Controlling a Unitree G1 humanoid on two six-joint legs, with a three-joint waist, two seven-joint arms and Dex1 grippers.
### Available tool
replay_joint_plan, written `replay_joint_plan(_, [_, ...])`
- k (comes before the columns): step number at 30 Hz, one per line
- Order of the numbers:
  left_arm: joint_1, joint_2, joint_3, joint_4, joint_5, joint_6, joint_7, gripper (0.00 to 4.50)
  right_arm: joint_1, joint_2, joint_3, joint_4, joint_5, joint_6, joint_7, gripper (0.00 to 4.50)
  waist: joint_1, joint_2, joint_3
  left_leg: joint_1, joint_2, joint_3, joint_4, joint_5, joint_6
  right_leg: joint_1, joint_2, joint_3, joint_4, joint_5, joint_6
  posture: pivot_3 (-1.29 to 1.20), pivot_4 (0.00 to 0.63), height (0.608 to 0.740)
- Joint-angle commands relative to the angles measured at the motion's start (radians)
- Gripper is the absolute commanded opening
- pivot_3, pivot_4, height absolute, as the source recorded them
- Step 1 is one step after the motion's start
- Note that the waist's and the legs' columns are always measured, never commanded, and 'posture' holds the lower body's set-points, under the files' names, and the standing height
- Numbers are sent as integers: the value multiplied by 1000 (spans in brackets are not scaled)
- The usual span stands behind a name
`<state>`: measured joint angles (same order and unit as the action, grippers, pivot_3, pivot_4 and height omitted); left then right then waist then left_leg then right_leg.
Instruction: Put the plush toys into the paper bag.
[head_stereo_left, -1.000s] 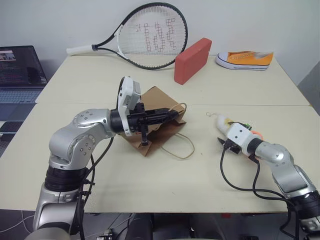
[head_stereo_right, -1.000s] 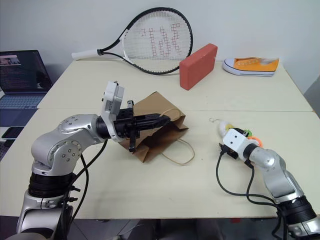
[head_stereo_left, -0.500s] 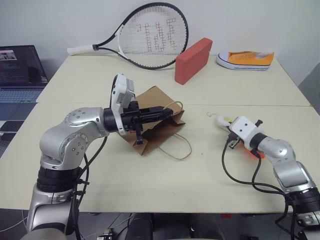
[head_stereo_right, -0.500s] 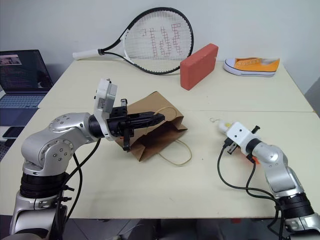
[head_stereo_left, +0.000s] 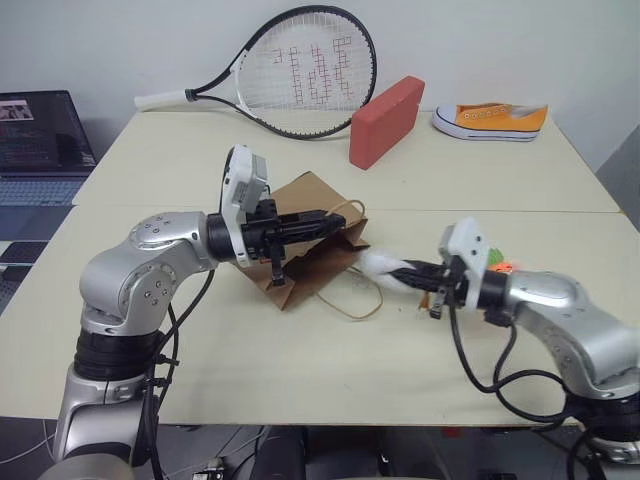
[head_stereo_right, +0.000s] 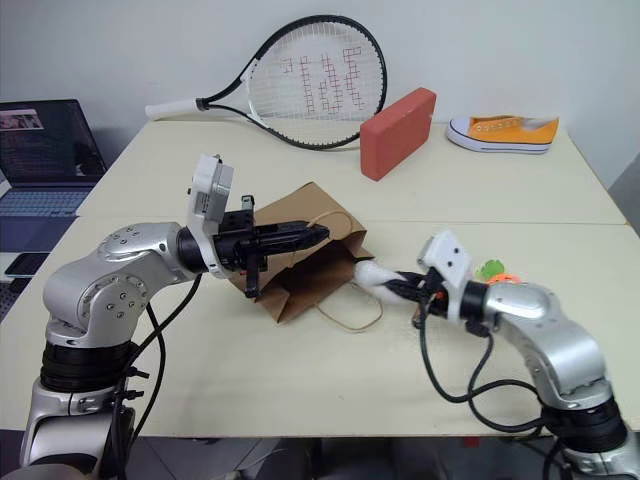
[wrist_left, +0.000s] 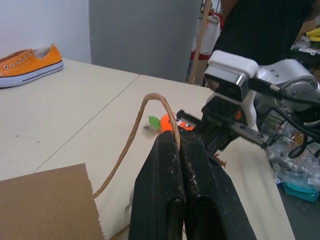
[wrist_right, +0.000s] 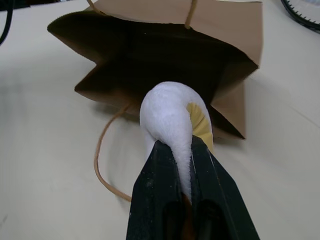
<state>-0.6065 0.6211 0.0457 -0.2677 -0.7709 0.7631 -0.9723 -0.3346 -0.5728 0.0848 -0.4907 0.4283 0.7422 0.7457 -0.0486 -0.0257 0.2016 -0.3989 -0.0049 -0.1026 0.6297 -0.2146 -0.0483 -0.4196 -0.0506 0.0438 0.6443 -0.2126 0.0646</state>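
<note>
Right tool (wrist_right: 181, 150): clamped on the egg (wrist_right: 170, 112); a second ago it stood wide over the toys on the tabletop (head_stereo_left: 300, 350); now it has swung the egg to just before the bag's mouth
Left tool (head_stereo_left: 318, 222): pinched on a handle (wrist_left: 150, 107), holding the bag (head_stereo_left: 305, 200) open on its side
Carrot (head_stereo_right: 492, 270): lies behind the right arm
Meaning: first toy grasped, not yet inside

Robot lab or office, pale worktables (head_stereo_left: 300, 350), open laptop (head_stereo_left: 40, 140), plain wall
</note>
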Motion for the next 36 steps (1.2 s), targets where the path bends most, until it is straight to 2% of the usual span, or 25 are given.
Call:
replay_joint_plan(1, [-31,-8,6,-22,-23,3,-1,0,-60,82,73,52,-49,-30,-69,27,-1,0,0,0,0,0,0,0,0,0,0,0,0,0,0,0,150,740])
replay_joint_plan(9, [-41,-20,-2,-32,-34,16,4,0,-114,282,162,203,-142,-89,-201,27,-1,0,0,0,0,-1,-1,0,0,0,0,-1,0,0,1,0,150,740])
replay_joint_plan(14, [-34,-28,-13,-48,-41,26,2,0,-164,415,116,296,-141,-95,-295,27,-3,0,0,0,0,-2,0,0,0,0,0,-1,1,1,1,0,150,740])
replay_joint_plan(19, [-32,-38,-20,-53,-45,33,0,0,-201,506,75,377,-133,-79,-374,27,-2,0,0,0,0,-2,-1,0,0,0,0,-1,1,1,1,0,150,740])
replay_joint_plan(27, [-24,-38,-25,-62,-58,43,-2,0,-236,616,40,514,-148,-171,-440,27,-6,0,0,0,0,-2,-1,0,0,0,0,-1,1,1,0,0,150,740])
replay_joint_plan(30, [-19,-35,-28,-65,-59,44,-3,0,-245,625,47,551,-169,-216,-450,713,-6,0,0,0,0,-2,-1,0,0,0,0,-1,1,1,0,0,150,740])
replay_joint_plan(36, [-12,-29,-30,-64,-58,44,-1,0,-241,610,72,558,-208,-254,-437,2873,-7,0,0,0,0,-2,-1,0,0,-1,0,-1,1,1,0,0,150,740])
